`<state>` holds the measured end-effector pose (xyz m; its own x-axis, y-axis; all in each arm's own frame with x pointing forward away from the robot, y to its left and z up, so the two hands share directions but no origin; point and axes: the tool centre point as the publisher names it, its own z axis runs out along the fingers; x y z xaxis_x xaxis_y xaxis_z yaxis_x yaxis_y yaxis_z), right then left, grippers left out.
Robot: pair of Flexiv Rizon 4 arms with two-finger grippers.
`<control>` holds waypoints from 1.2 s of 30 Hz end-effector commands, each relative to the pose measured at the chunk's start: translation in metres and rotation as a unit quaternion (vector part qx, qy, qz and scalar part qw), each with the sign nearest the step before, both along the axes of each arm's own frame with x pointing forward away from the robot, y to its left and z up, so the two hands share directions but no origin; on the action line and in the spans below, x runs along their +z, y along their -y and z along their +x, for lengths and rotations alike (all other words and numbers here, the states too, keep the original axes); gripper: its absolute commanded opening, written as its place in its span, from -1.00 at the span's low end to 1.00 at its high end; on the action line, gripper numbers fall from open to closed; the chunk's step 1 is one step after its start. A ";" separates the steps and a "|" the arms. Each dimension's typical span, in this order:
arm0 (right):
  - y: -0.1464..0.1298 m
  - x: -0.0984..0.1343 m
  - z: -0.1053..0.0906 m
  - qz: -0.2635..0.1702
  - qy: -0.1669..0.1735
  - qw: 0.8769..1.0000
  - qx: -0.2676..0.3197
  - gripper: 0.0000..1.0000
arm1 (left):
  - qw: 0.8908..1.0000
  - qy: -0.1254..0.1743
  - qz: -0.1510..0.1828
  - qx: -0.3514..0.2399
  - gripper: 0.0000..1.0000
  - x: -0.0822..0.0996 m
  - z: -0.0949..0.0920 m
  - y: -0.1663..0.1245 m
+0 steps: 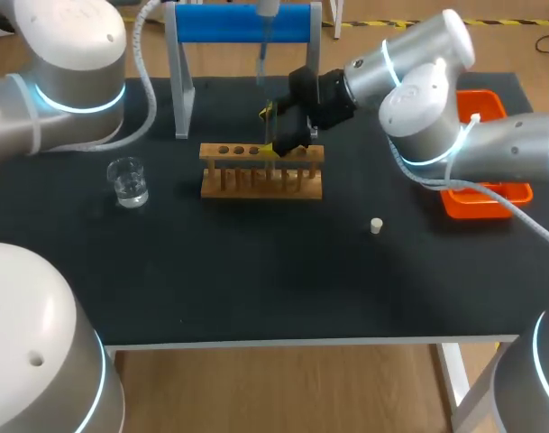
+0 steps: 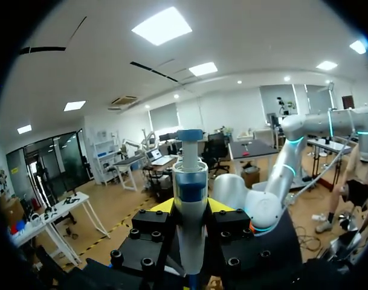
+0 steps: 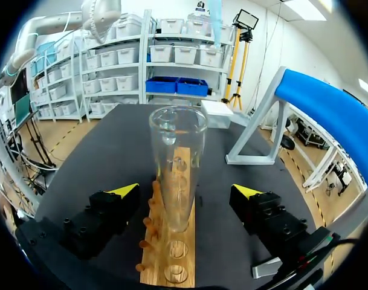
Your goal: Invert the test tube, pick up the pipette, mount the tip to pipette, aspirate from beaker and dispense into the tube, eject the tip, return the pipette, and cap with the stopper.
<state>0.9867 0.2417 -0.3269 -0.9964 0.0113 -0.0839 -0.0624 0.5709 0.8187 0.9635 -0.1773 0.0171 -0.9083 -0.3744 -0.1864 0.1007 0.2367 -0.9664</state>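
Black table, with the wooden rack mid-table. The beaker, holding clear liquid, is well off to the rack's left. The stopper lies loose to its right, and the orange tray sits at the right edge.

We note the test tube standing in a hole of the rack, open mouth up toward the right wrist camera. It is the fourth hole from the left. The right gripper straddles the tube with its yellow fingertips spread wide on either side. Neither one touches the glass.

The left gripper is out of the head view. In its own wrist view it is pinched on the pipette, which stands upright between its fingers with the blue cap on top.

Handling judgement for the tube:
- It is thin clear glass, so light and stiff but brittle, and smooth enough to slip.
- We would take hold on the straight wall below the rim, above the rack's top board.
- We would centre the tube between the pads before closing.
- Squeeze should be just enough to stop it sliding, since too much risks a crack.
- It should lift straight along the hole's axis, because a sideways pull could lever it against the wood.
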 end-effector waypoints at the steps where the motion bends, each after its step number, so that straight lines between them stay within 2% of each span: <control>1: 0.001 0.001 0.000 -0.002 -0.001 1.000 0.001 1.00 | 1.000 -0.003 0.016 0.023 -1.00 0.004 -0.023 -0.042; 4: 0.001 0.001 0.000 -0.002 -0.001 1.000 0.001 1.00 | 0.999 -0.008 0.017 0.039 -1.00 -0.004 -0.027 -0.070; 8: 0.001 0.001 0.000 -0.002 -0.001 1.000 0.001 1.00 | 0.998 -0.015 0.018 0.054 -1.00 -0.022 -0.044 -0.099; 14: 0.001 0.001 0.000 -0.002 -0.001 1.000 0.001 1.00 | 0.998 -0.022 0.010 0.053 -1.00 -0.055 -0.068 -0.117; 19: 0.001 0.001 0.000 -0.002 -0.001 1.000 0.001 1.00 | 0.999 -0.020 0.007 0.030 -1.00 -0.076 -0.085 -0.118; 27: 0.001 0.001 0.000 -0.002 -0.001 1.000 0.001 1.00 | 1.000 -0.009 -0.010 -0.006 -1.00 -0.094 -0.105 -0.102; 36: 0.001 0.001 0.000 -0.002 -0.001 1.000 0.001 1.00 | 0.998 -0.024 -0.020 -0.052 -1.00 -0.108 -0.112 -0.069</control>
<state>0.9867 0.2416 -0.3269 -0.9964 0.0113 -0.0838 -0.0624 0.5709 0.8187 0.8426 -0.0968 -0.0854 -0.9461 -0.2965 -0.1305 0.0702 0.2058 -0.9761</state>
